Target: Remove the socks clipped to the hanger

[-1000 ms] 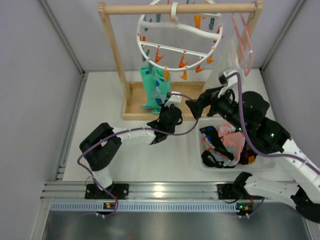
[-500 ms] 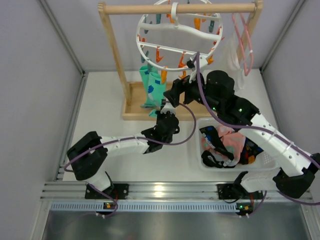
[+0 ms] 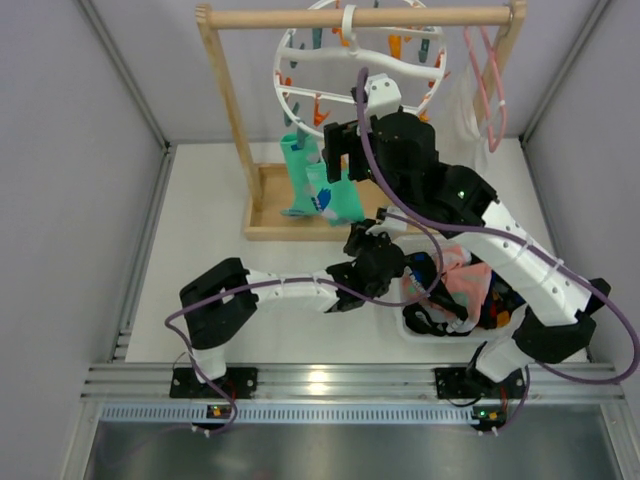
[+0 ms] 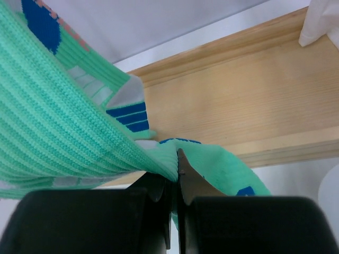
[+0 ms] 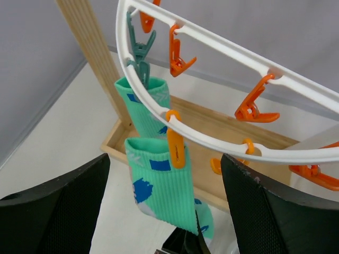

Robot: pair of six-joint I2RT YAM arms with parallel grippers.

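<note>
Two teal socks hang from the round white hanger point(image 3: 320, 50), which also shows in the right wrist view point(image 5: 222, 45). The far sock point(image 5: 145, 103) hangs from a teal clip. The near sock point(image 5: 169, 185) point(image 3: 335, 195) hangs from an orange clip point(image 5: 176, 145). My left gripper point(image 3: 356, 232) point(image 4: 175, 159) is shut on the near sock's toe end point(image 4: 69, 132) and pulls it low and to the right. My right gripper point(image 3: 335, 152) point(image 5: 167, 211) is open wide just below the ring, facing the orange clip, its fingers either side of the near sock without touching it.
The hanger hangs from a wooden rail point(image 3: 400, 17) whose frame has a wooden base tray point(image 3: 265, 205). A pink wire hanger point(image 3: 490, 80) and a white garment point(image 3: 458, 110) hang at the right. A white basket point(image 3: 405, 322) with several socks stands front right.
My right arm has risen from over the basket to the hanger's lower rim. My left gripper has moved right and nearer, drawing the near sock's toe end with it.
</note>
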